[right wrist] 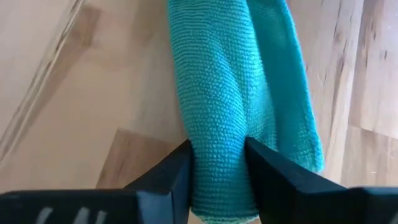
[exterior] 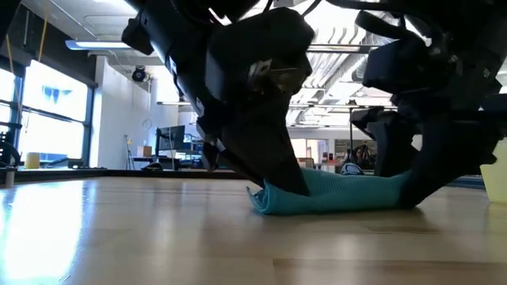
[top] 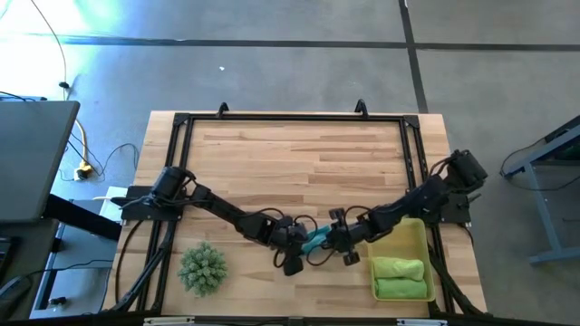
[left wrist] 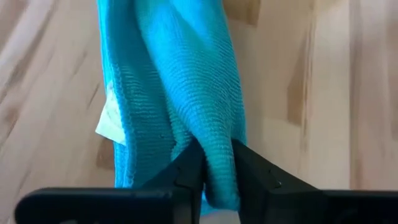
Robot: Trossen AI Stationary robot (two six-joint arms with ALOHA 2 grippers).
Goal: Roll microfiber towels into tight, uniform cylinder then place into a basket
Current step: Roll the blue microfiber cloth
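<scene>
A teal microfiber towel (top: pixel 317 239), loosely rolled into a long bundle, lies on the wooden table near its front edge, between my two grippers. My left gripper (top: pixel 295 252) is shut on the end toward the table's left (left wrist: pixel 216 171). My right gripper (top: pixel 341 246) is shut on the opposite end (right wrist: pixel 217 171). In the low view the towel (exterior: pixel 337 192) rests along its length on the table. The yellow basket (top: pixel 414 237) stands at the front right, with two pale green rolled towels (top: pixel 400 277) lying in it. My left gripper pinches a raised fold at the towel's end (left wrist: pixel 214 149) between its two fingers (left wrist: pixel 186 174), slanting down from the table's left, in line with the bundle. The towel stays lying on the table, with a white tag showing at its edge. My right gripper has the towel's other end (right wrist: pixel 217 146) pinched between its two fingers (right wrist: pixel 177 171), which press the roll's sides in. It comes slanting down from the table's right, in line with the roll. The roll lies on the table.
A spiky green plant-like ball (top: pixel 201 268) sits at the front left. A black frame (top: pixel 290 118) runs around the tabletop. Bare wood stretches across the table's far half.
</scene>
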